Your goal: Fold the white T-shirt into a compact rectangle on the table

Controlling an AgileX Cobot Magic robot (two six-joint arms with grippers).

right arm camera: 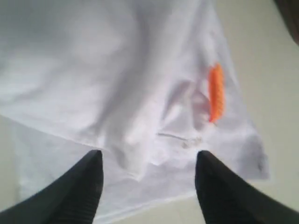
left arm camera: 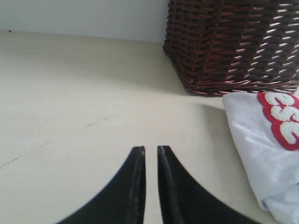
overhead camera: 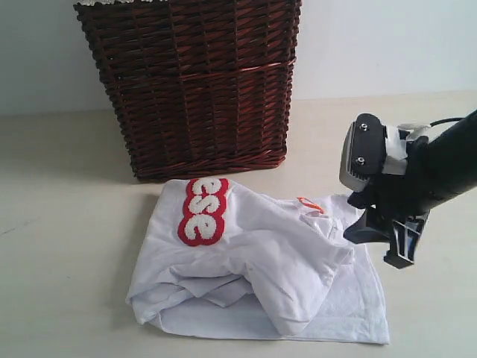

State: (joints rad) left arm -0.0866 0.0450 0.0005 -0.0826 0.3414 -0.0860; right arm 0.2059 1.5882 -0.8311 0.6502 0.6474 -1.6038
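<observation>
Evidently unfinished, the white T-shirt (overhead camera: 261,246) lies crumpled on the table (overhead camera: 59,224), right gripper (right arm camera: 148,156) spread apart above it, left gripper (left arm camera: 151,150) closed on nothing.

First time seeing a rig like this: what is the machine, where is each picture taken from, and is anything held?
This is a robot with two arms, each ending in a two-fingered gripper with a camera on its wrist. The exterior view, from a camera off the arms, shows the table, a dark wicker basket and the crumpled white T-shirt. The left wrist view shows the left gripper shut over bare table, holding nothing. The right wrist view shows the right gripper open above the shirt near its orange tag, gripping nothing.
</observation>
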